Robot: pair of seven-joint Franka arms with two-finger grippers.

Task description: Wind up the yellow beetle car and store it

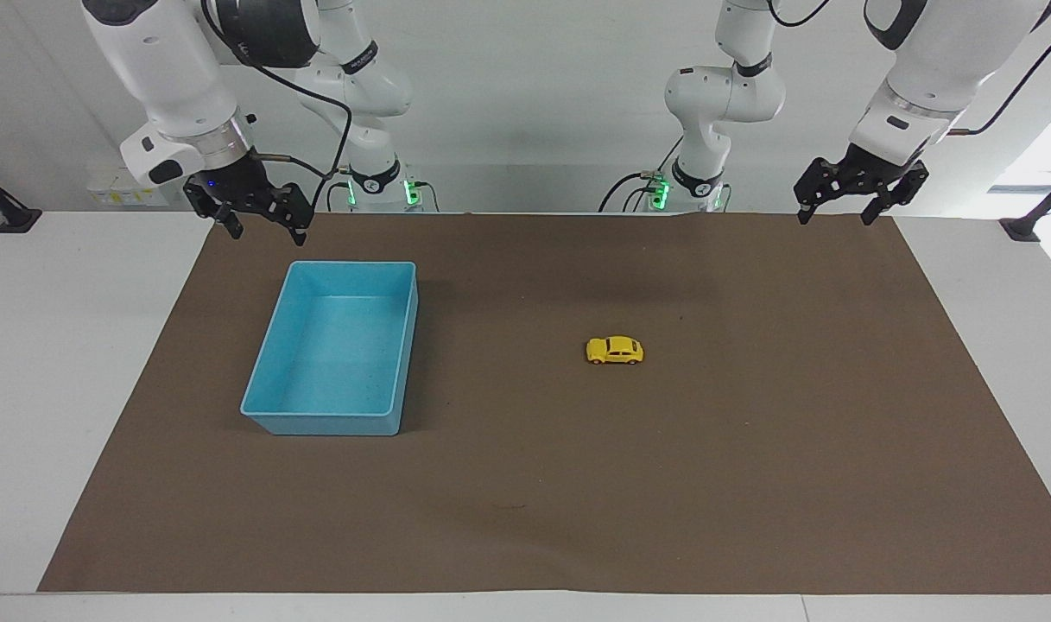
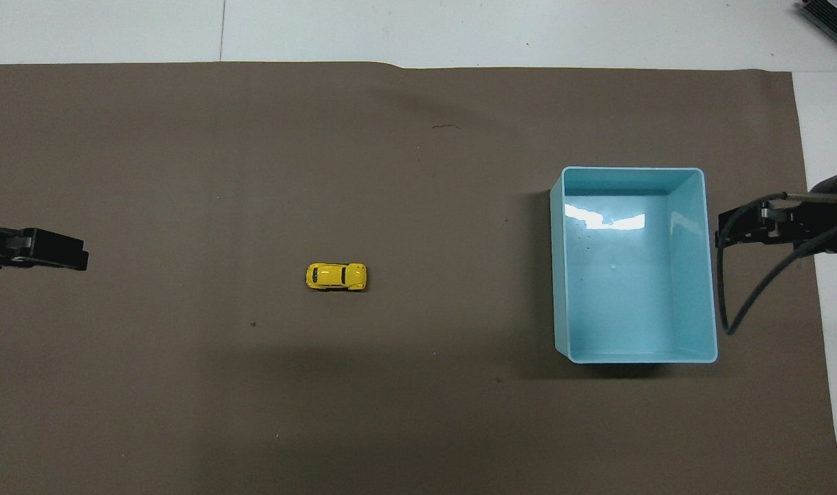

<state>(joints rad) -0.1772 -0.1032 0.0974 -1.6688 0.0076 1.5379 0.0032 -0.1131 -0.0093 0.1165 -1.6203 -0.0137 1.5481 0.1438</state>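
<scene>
The yellow beetle car (image 1: pixel 614 350) stands on its wheels on the brown mat near the table's middle, side-on to the robots; it also shows in the overhead view (image 2: pixel 335 276). The blue bin (image 1: pixel 266 406) sits empty toward the right arm's end of the table and shows in the overhead view (image 2: pixel 710 275). My right gripper (image 1: pixel 268 233) is open and empty, raised over the mat beside the bin. My left gripper (image 1: pixel 836 216) is open and empty, raised over the mat's edge at the left arm's end, well apart from the car.
The brown mat (image 1: pixel 750 484) covers most of the white table (image 1: pixel 59 345). Both arm bases stand at the table's edge nearest the robots. A black clamp (image 1: pixel 1030 226) is fixed at the table's corner at the left arm's end.
</scene>
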